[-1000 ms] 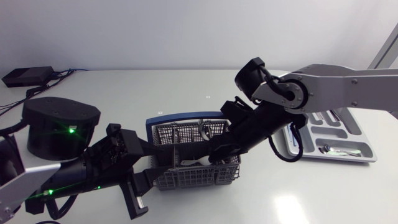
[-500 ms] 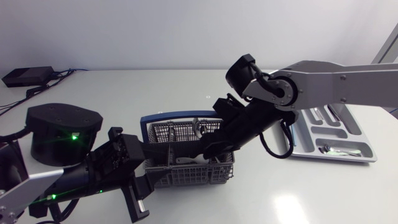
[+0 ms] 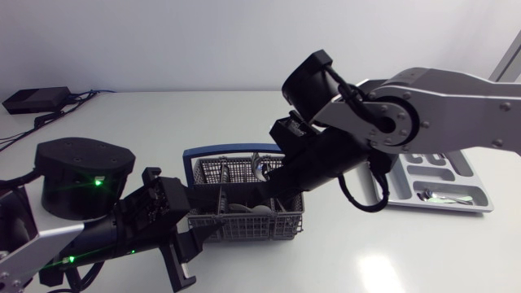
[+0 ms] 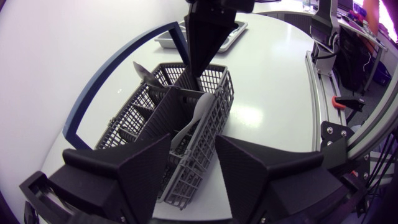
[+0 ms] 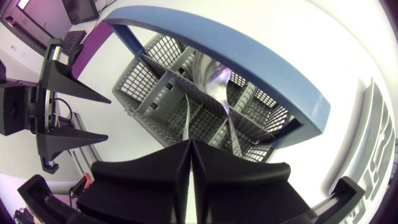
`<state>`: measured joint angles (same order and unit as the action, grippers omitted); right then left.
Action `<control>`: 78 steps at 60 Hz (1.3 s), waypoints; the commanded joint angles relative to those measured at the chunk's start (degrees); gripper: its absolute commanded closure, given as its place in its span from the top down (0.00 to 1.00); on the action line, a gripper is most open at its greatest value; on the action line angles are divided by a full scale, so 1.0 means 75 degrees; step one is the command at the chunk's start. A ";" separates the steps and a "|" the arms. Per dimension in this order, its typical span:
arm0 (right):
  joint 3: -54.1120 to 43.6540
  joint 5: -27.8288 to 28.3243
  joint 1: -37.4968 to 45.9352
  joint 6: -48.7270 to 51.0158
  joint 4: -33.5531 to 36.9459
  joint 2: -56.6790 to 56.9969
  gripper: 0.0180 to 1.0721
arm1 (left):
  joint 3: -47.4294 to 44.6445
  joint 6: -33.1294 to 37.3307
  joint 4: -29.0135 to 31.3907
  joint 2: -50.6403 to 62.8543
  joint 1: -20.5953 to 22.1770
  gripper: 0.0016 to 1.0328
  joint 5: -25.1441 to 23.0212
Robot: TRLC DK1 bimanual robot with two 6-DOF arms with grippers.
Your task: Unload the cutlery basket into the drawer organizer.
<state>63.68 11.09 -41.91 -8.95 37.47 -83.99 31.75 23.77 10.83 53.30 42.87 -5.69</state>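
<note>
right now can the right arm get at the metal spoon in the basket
Probably yes. The right tool, shut, is at the open top of the basket, and the metal spoon sits uncovered in a compartment just ahead of it. The blue handle arches beyond the spoon, not across the way.

The cutlery basket (image 3: 244, 225) stands left of the drawer organizer (image 3: 445, 173).
</note>
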 commanded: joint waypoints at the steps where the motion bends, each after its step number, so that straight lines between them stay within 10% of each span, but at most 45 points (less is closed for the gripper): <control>1: 0.0111 -0.0120 -0.0037 0.0033 0.0125 0.0182 0.05 | -0.0178 -0.0146 -0.0003 0.0054 0.0061 0.53 0.0021; 24: -0.0956 -0.0143 0.0022 0.0174 -0.0590 0.0311 0.31 | -0.0249 -0.0111 -0.0237 0.0499 0.0073 0.64 0.0138; 78: -0.1014 -0.0225 -0.0482 0.0139 -0.1282 -0.0450 0.26 | -0.0471 -0.0158 -0.0553 0.0640 0.0155 0.64 0.0162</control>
<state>56.25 9.54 -44.38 -8.12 27.16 -85.65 29.80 23.73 7.42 57.43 43.62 -4.56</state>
